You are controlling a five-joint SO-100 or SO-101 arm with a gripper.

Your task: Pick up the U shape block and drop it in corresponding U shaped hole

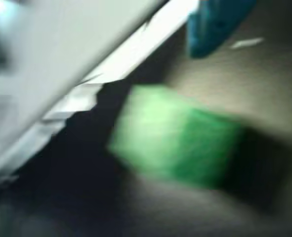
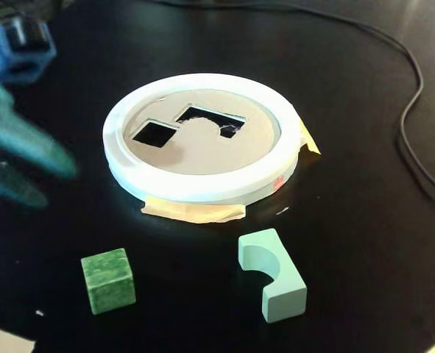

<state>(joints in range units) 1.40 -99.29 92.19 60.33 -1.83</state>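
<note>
U shape block (image 2: 271, 274) is left loose on the counter (image 2: 364, 243) at 5 o'clock of the U shaped hole (image 2: 206, 118), nothing gripped yet; the pincer (image 2: 26, 173), out at 9 o'clock, is seen spread open

In the fixed view the gripper (image 2: 15, 165) enters from the left edge, blurred, its two teal fingers (image 2: 33, 147) spread apart and pointing right, seemingly empty. A blue joint housing (image 2: 15, 51) sits in the upper left corner.
</note>
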